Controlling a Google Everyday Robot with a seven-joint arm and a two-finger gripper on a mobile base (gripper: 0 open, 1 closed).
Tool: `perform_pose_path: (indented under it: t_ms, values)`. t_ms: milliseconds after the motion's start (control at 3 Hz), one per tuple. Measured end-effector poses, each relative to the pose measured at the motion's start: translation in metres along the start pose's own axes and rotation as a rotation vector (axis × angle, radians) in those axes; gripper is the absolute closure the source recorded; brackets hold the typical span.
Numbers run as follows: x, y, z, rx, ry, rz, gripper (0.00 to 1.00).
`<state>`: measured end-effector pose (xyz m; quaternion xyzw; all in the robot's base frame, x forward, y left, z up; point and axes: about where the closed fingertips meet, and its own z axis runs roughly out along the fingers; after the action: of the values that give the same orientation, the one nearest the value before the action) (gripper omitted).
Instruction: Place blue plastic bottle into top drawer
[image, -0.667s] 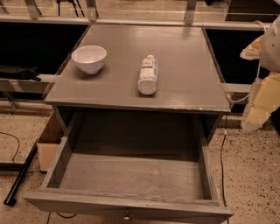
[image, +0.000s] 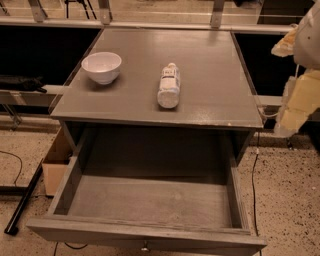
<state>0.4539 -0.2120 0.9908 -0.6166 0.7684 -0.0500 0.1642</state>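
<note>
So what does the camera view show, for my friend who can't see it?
A blue plastic bottle lies on its side on a grey tabletop, right of a white bowl. Below, the top drawer stands open. The gripper hangs beyond the table's right edge.

Gripper (image: 296, 106) at right edge, seemingly risen slightly.

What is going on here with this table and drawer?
A robot is to put the blue plastic bottle into the top drawer, but has not picked it up yet. The bottle lies on its side on the tabletop, right of a white bowl. The drawer is pulled open, with nothing inside. The robot's hand hangs at the right edge of the view, apart from the bottle.
</note>
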Motion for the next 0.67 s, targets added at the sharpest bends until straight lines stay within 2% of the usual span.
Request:
perform_pose_path:
  t_ms: [333,667]
  values:
    - [-0.009,-0.012,-0.001,0.012,0.004,-0.032,0.00]
    - [-0.039,-0.048,0.002,0.051,0.020,-0.097,0.00]
